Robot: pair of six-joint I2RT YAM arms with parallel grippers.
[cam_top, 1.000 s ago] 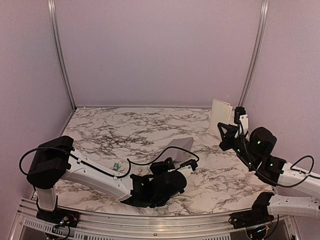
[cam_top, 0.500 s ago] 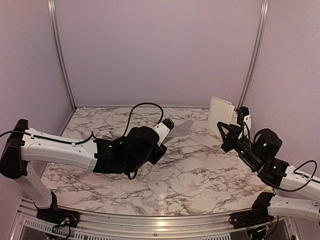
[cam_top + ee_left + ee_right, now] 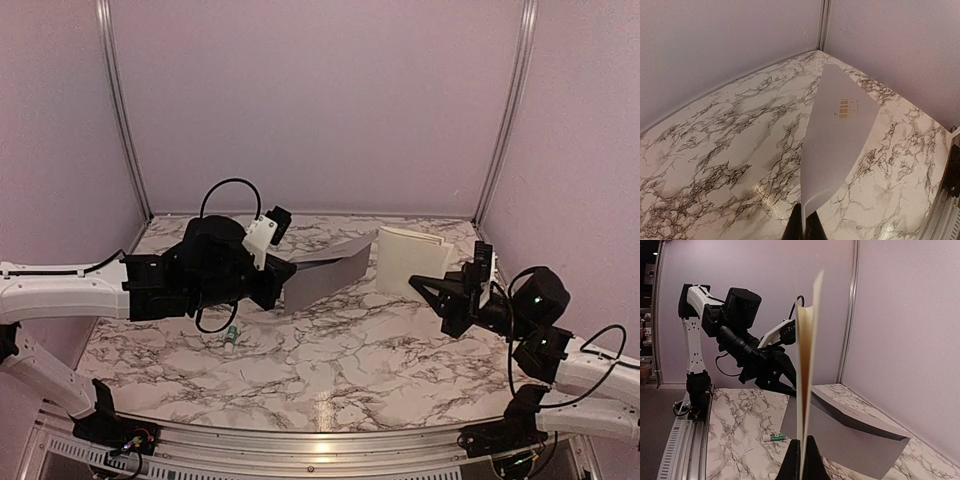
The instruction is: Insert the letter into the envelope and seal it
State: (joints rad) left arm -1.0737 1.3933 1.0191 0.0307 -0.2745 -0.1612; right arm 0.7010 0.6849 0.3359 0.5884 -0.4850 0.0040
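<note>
My left gripper [image 3: 283, 283] is shut on one corner of the grey envelope [image 3: 325, 270] and holds it in the air over the middle of the table, its flap open. In the left wrist view the envelope [image 3: 837, 135] rises from my left gripper [image 3: 804, 226], a barcode on it. My right gripper [image 3: 428, 290] is shut on the cream folded letter [image 3: 408, 261] and holds it upright just right of the envelope. In the right wrist view the letter [image 3: 806, 370] stands edge-on from my right gripper [image 3: 801, 460], with the envelope [image 3: 845, 432] behind it.
A small green-white tube [image 3: 231, 336] lies on the marble table [image 3: 340, 360] under the left arm; it also shows in the right wrist view [image 3: 775, 438]. Purple walls with metal posts [image 3: 505, 110] close the back and sides.
My left arm has swung up and left, lifting the envelope off the table. My right arm has carried the letter from the back right corner toward the envelope.
</note>
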